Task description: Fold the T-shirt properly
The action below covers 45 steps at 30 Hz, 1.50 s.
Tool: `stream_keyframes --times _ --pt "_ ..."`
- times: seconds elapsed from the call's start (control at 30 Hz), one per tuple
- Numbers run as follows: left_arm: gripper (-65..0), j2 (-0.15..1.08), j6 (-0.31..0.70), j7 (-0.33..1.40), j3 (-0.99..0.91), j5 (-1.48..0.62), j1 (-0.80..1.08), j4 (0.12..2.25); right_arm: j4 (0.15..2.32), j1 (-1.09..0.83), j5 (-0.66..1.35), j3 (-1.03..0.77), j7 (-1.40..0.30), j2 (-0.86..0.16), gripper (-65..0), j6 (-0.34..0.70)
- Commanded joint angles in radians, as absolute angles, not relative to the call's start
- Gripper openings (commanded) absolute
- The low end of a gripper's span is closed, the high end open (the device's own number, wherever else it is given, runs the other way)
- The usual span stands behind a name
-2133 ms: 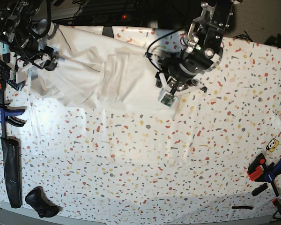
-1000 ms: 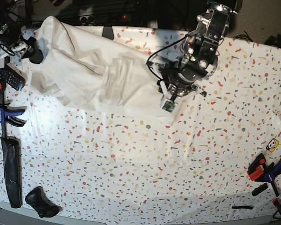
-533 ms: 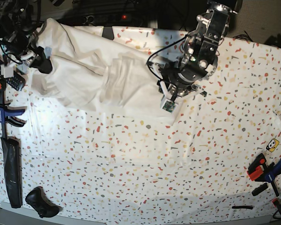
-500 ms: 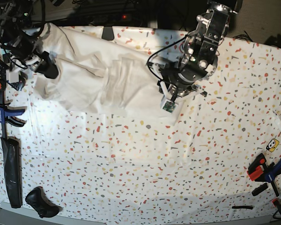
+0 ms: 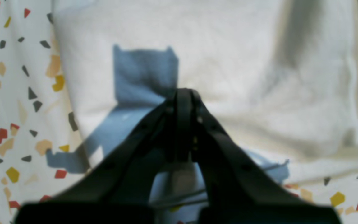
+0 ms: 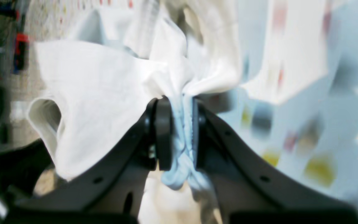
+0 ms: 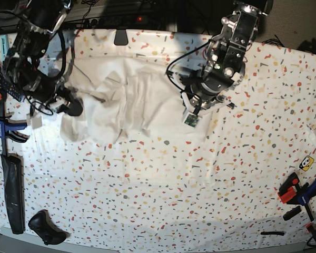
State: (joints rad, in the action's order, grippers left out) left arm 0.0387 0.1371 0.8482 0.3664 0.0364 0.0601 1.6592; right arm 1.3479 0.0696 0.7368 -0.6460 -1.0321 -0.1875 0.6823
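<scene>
No legible text anywhere.

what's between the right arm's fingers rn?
A bunched fold of the white T-shirt is squeezed between the right fingers, cloth spilling out above and below. Whether anything besides fabric sits in there is hidden by the bunching.

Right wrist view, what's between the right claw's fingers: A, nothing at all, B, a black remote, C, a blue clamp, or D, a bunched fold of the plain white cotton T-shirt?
D: bunched fabric of the plain white cotton T-shirt is pinched inside the right claw.
</scene>
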Motion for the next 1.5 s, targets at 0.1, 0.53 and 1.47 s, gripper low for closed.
stream_keyframes --times 0.1,0.53,1.47 --pt "-65.0 0.033 0.138 0.781 0.366 0.033 0.047 1.672 1.364 0.192 0.688 -0.648 -0.984 -0.237 -65.0 0.684" --pt "-65.0 -0.082 0.146 0.718 0.368 0.033 0.047 1.671 1.364 0.347 0.598 -0.454 -0.969 -0.332 -65.0 0.676" --pt "-65.0 -0.151 0.153 0.665 0.368 -0.004 -0.035 1.304 1.364 0.474 0.923 -0.011 -1.131 -0.277 -65.0 0.698"
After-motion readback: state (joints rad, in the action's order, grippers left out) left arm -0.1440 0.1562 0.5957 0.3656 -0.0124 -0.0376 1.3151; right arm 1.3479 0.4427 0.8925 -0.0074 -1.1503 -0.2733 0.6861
